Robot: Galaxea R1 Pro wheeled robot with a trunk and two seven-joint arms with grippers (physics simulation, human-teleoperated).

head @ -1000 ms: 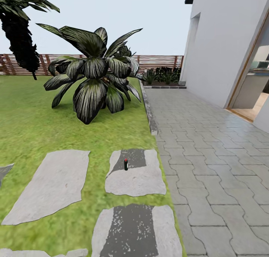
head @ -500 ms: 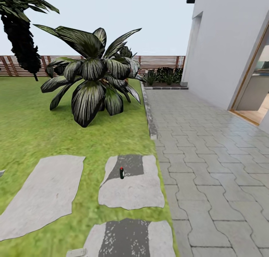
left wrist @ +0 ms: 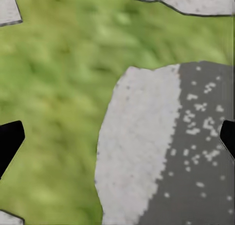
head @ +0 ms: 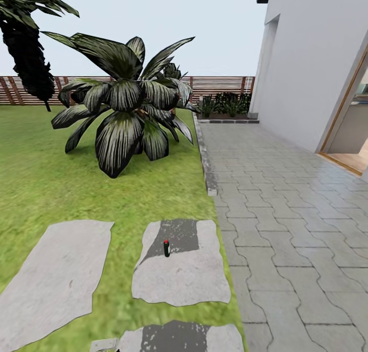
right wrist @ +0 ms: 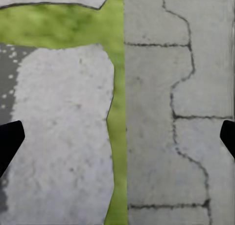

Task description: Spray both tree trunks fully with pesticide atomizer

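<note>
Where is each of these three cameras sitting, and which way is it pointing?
Head view: on the robot's head, looking forward and down over the lawn at the pesticide atomizer standing on a stepping stone, beside the paved path.
Left wrist view: by the left end effector, facing down at grass and stone; both dark fingertips show, spread apart.
Right wrist view: by the right end effector, facing down at stone, a grass strip and paving; fingertips likewise spread.
Shared: both wrist views show grey stepping stones edged by grass.

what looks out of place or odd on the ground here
A small black spray bottle with a red top stands upright, alone, on a grey stepping stone in the lawn, beside the paved path. Nothing looks spilled, tipped or broken.
</note>
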